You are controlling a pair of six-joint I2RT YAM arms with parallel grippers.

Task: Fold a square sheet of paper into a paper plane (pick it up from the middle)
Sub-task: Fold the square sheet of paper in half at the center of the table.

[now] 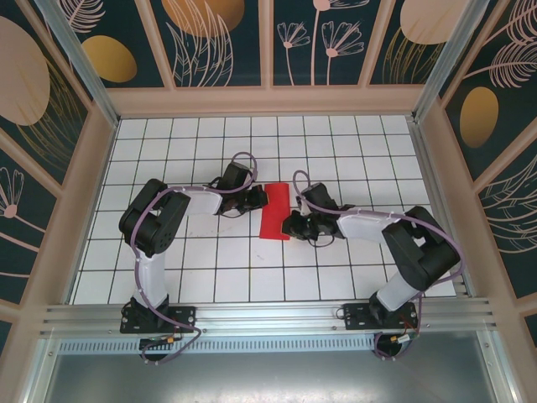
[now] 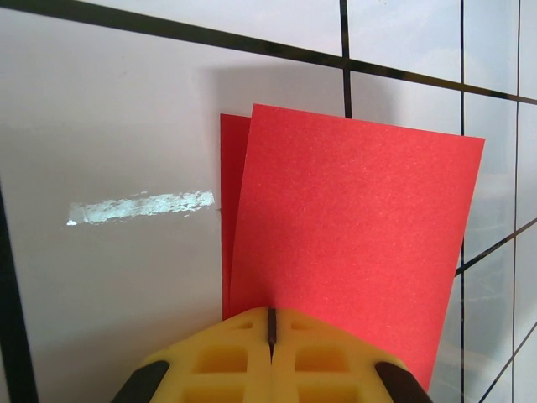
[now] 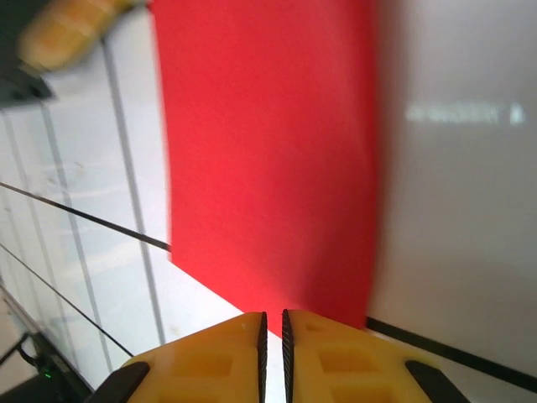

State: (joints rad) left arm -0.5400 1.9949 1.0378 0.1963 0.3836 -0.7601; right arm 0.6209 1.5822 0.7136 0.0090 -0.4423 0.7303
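Top view: one square sheet of paper [image 1: 275, 211], bright red and folded to a narrow upright strip, lies mid-table on the white grid table [image 1: 252, 269]. Two arms flank it. The left gripper [image 1: 257, 200] touches the strip's left edge, and the right gripper [image 1: 291, 225] sits at its near right corner. Leaf-print wall panels [image 1: 222, 34] ring the table on 3 sides.

Left wrist: two red layers show, w/ the top flap [image 2: 352, 235] skewed over the lower one. The left gripper [image 2: 270, 332] is clenched tight, tips covering the sheet's near edge; can't tell if paper is pinched. One shiny streak [image 2: 138, 207] marks the table to the left.

Right wrist: the sheet [image 3: 268, 151] is blurred and fills centre frame. The right gripper [image 3: 273, 332] has a thin slit btwn its fingers, right at the paper's near corner; it hasn't grasped the paper yet. One blurred yellow shape [image 3: 71, 34] sits far left.
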